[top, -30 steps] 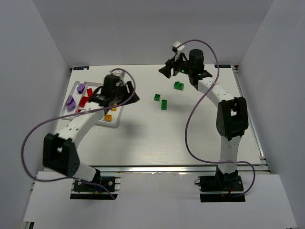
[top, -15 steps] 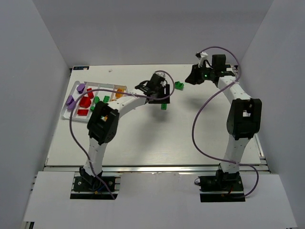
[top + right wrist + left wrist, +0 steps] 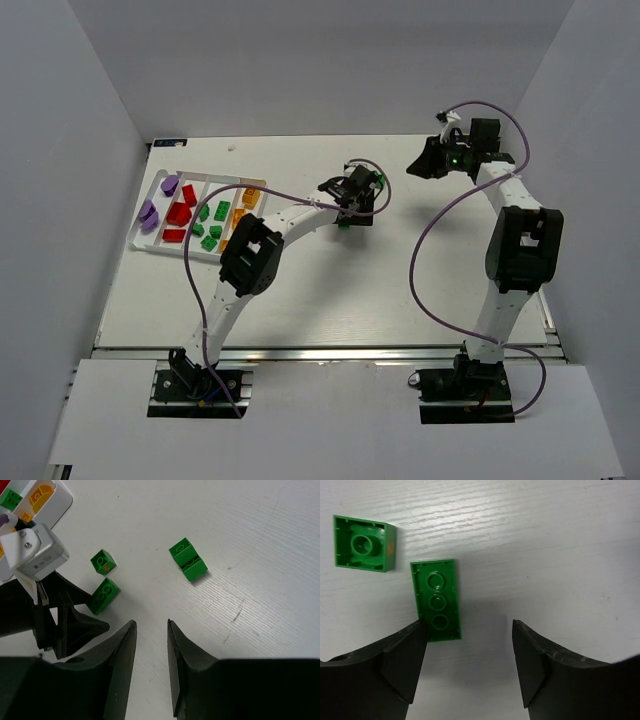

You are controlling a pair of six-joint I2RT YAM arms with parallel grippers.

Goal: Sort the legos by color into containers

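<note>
Left fingers point(image 3: 400, 665) wide beside 1 green lego point(image 3: 436, 600)

The left arm reaches far forward, its left gripper point(image 3: 470, 630) pointing down with jaws spread wide. The right gripper point(image 3: 151, 624) hangs raised, jaws narrowly parted.

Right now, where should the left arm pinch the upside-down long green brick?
Probably across its narrow width, on the two long flat sides, from straight above. The long green brick lies flat, hollow side up, long sides facing the fingers of the open left gripper, but close to one finger; centre first.
</note>
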